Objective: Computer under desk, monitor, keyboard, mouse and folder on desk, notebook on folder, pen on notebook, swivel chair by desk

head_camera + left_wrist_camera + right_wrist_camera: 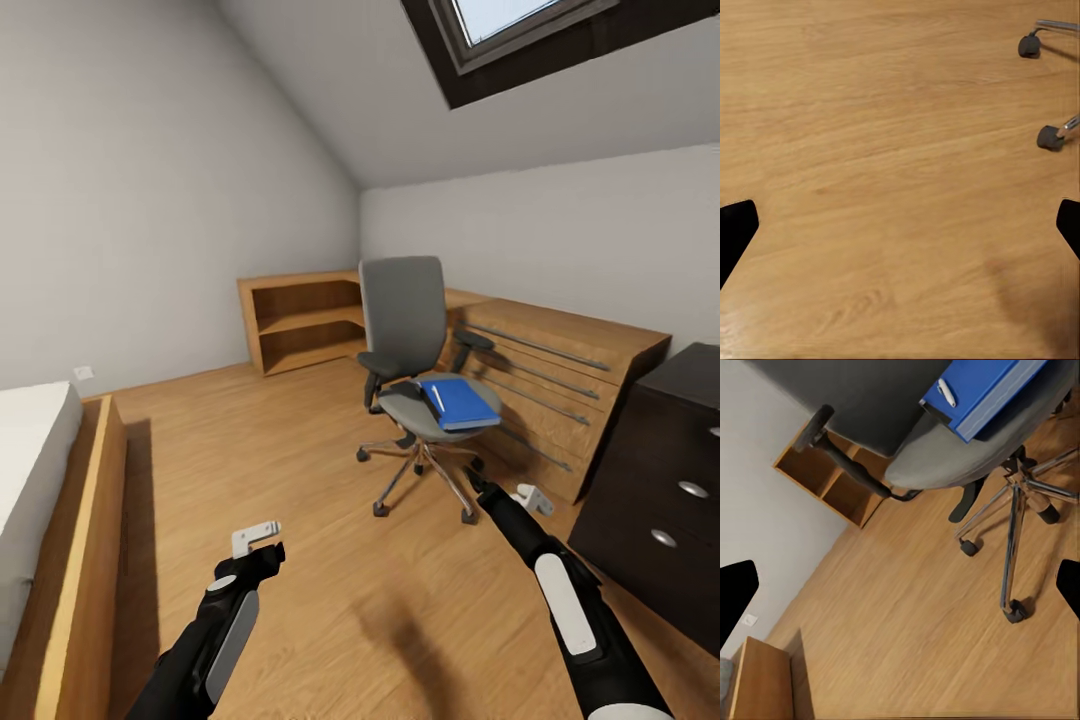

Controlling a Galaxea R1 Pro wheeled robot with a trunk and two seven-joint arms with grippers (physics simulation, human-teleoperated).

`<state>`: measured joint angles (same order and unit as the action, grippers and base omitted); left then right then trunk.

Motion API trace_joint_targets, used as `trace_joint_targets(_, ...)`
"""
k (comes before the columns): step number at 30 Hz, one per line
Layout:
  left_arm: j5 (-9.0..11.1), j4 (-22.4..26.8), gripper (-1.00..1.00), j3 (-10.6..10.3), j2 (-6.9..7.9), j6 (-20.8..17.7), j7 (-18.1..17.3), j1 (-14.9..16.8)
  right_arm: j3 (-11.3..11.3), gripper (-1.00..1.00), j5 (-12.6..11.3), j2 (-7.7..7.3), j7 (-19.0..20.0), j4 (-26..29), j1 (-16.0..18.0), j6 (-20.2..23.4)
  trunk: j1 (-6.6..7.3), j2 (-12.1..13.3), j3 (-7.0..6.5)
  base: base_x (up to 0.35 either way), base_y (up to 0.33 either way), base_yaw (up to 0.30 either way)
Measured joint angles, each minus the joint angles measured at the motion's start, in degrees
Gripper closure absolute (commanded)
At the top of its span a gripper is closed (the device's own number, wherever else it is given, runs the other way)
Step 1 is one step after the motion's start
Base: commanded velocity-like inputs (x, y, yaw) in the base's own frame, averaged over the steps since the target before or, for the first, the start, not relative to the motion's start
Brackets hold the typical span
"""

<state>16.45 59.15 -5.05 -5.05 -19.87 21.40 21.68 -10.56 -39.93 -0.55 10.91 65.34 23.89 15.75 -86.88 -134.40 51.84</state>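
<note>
You have barely begun: the blue folder (460,402) lies on the chair (405,330) seat with the pen (437,398) on top, and both your end effectors, left (256,537) and right (530,498), hang open and empty.

wooden floor (870,150) | two swivel chair casters (1029,46) near one edge | end effector fingers (735,229) spread apart
</note>
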Motion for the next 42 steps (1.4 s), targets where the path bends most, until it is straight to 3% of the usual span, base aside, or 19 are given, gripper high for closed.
trace_joint_targets(6,0.0,0.0,-1.00,0.0,-0.04,0.0,0.0,0.0,0.0,-1.00,0.1,-0.07,0.0,1.3,-0.3,-0.2,1.34,2.4,-1.08,-0.049,0.000,-0.221)
trace_joint_targets(26,-0.1,0.1,-1.00,-0.1,-0.19,0.1,0.2,0.0,0.0,-1.00,0.2,0.01,-0.1,14.4,-6.3,0.2,5.74,10.4,-4.67,-0.007,0.000,-0.265)
trace_joint_targets(42,0.3,2.1,-1.00,0.2,0.29,-0.3,-0.1,0.0,0.0,-1.00,0.4,-0.17,-0.2,15.8,-7.1,0.3,9.22,16.8,-7.54,-0.304,0.079,-0.268)
